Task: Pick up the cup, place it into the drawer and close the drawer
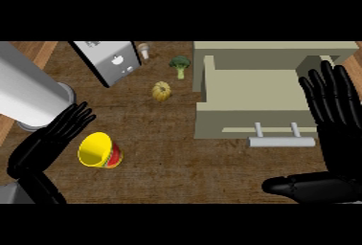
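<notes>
A yellow cup (97, 150) with a red and green pattern on its side stands upright on the wooden counter at the lower left, its mouth facing up. My left hand (51, 139) is just left of it, fingers straight and pointing up-right, not touching the cup. The beige drawer (249, 91) stands pulled open at the upper right, nothing showing inside, with a pale bar handle (281, 140) on its front. My right hand (331, 103) is held open over the drawer's right edge, fingers up, thumb low at the right.
A small yellow squash (161, 91) and a broccoli floret (181, 64) lie left of the drawer. A grey appliance (109, 60) stands at the top left with a small mushroom (144, 50) beside it. A large white cylinder (32, 93) fills the left edge.
</notes>
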